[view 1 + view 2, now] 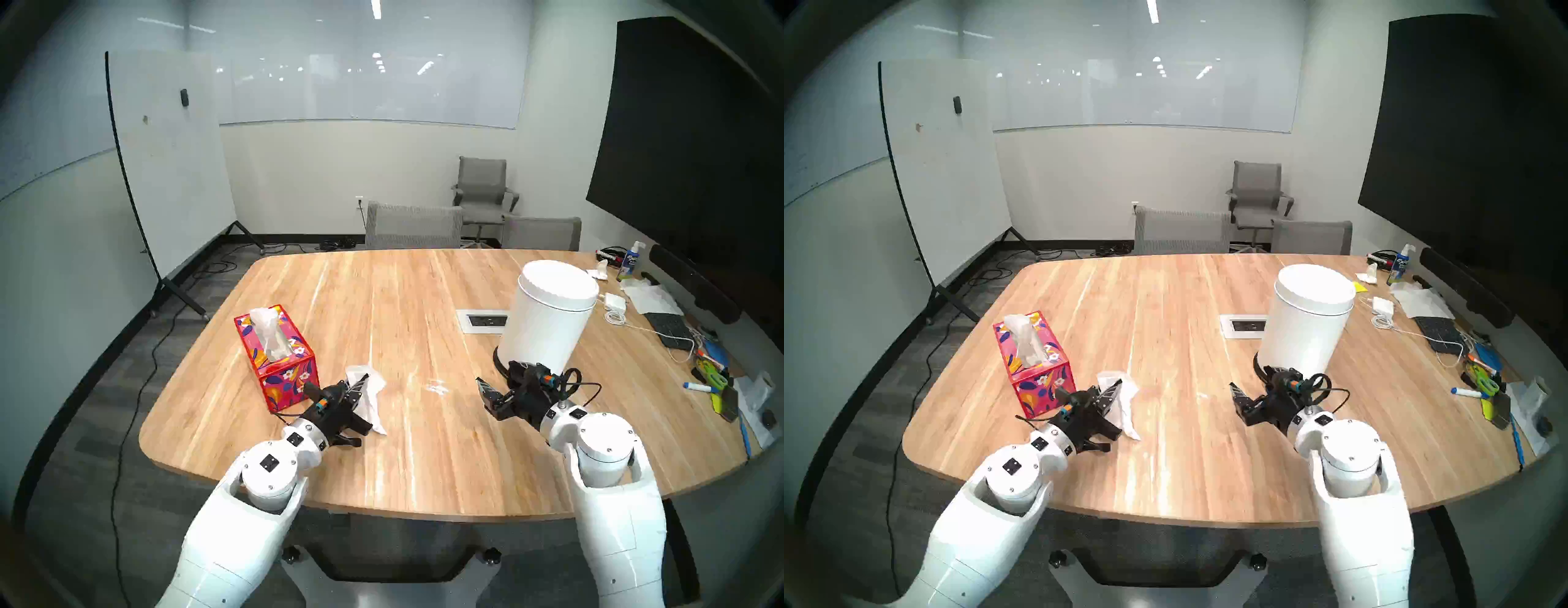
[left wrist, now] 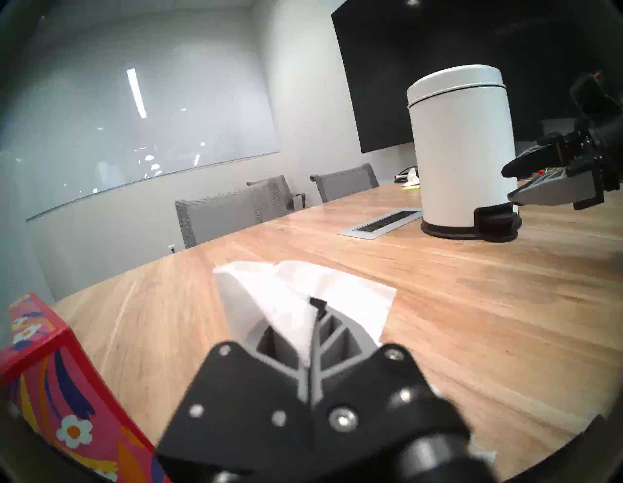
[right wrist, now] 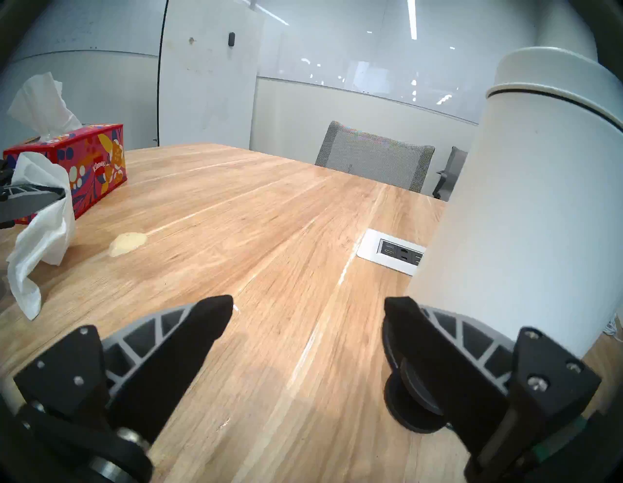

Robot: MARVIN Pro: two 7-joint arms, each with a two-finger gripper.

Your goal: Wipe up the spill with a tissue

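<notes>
- Head stereo left: left claw (image 1: 360, 384) is pinched tight on the tissue (image 1: 373, 395), which droops off its tip above the wooden counter (image 1: 382, 305), not far in from the near edge. The red floral tissue box (image 1: 275, 352) sits just beside it, toward the counter's left edge. The spill (image 1: 437, 387) is a small whitish glossy patch between the two claws, apart from the tissue. Right claw (image 1: 494, 392) is spread wide with nothing in it, right by the base of the white bin (image 1: 547, 314).
- Head stereo right: pretty much the same deal. Tissue (image 1: 1125, 403) hanging from the left claw (image 1: 1113, 392), spill (image 1: 1202, 395) only faintly showing, right claw (image 1: 1246, 397) open.
- Left wrist: claw fingers (image 2: 323, 340) pressed together with the white tissue (image 2: 303, 296) clamped between them and fanning out ahead. Bin (image 2: 462, 148) is well off toward the far right.
- Right wrist: claw (image 3: 308, 310) spread, only bare counter (image 3: 269, 236) between the tips, bin (image 3: 526, 202) just beside its right finger. The spill (image 3: 128, 243) is a pale puddle on the wood, close to the dangling tissue (image 3: 40, 229) but not touching it.
</notes>
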